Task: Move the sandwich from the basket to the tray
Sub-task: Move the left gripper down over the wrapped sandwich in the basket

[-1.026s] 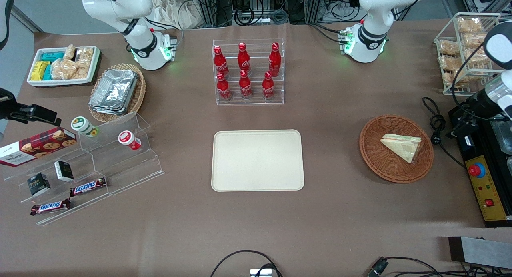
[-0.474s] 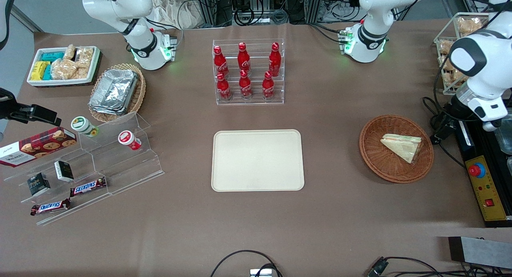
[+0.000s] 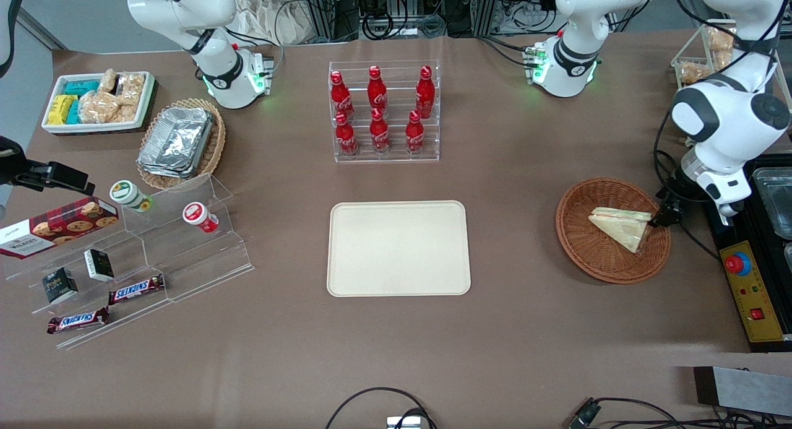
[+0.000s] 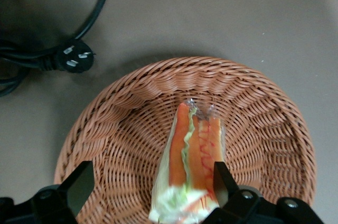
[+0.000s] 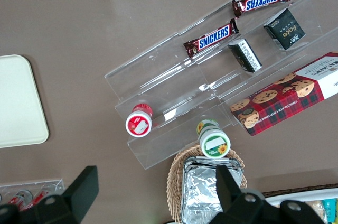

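Pincer [image 4: 150, 189] open, fingers [image 4: 78, 184] spread wide, hovering over the basket [image 4: 253, 113] at its rim toward the working arm's end of the worktop [image 3: 526, 169]. In the front view the pincer [image 3: 665, 217] sits just beside the sandwich's wide end, above the basket [image 3: 588, 255] edge.

Sandwich [image 4: 193, 155] lies in the basket, directly under the pincer; its cut edge with orange, red and green filling faces up toward the wrist camera, one finger just beside it, the other finger well clear over bare wicker. No contact visible. In the front view the sandwich [image 3: 622, 226] is a pale wedge, point aimed toward the tray.

Tray [image 3: 398, 248] flat on the worktop, well apart from the pincer, toward the parked arm's end, nothing on it.

Black plug [image 4: 71, 60] and cable lie on the worktop just outside the basket rim, near the pincer. Rack of red bottles [image 3: 383, 110] well apart from the pincer, farther from the front camera than the tray.
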Robot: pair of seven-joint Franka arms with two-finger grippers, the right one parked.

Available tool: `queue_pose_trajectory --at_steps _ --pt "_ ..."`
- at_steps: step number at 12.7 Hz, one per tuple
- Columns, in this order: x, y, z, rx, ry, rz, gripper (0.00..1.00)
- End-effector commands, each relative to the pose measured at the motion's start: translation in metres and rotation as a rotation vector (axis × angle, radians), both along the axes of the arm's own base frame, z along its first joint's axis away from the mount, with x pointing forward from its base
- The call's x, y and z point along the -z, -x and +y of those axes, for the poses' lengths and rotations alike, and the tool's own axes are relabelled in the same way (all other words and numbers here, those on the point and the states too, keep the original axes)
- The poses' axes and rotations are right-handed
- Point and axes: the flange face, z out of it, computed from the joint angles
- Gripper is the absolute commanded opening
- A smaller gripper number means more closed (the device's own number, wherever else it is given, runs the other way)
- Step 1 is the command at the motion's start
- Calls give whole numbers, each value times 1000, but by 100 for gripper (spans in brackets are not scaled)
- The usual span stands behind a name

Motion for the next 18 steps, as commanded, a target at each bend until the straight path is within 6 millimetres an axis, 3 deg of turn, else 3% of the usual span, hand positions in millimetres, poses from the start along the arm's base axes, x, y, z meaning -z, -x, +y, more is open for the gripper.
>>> queue_pose_trajectory --at_steps 1,8,14,18 --pt "10 -5 -14 9 4 -17 100" --pt "-29 2 -17 95 35 20 100" --pt "-25 0 -16 96 36 24 100" --pt "-4 -12 -19 86 38 14 100"
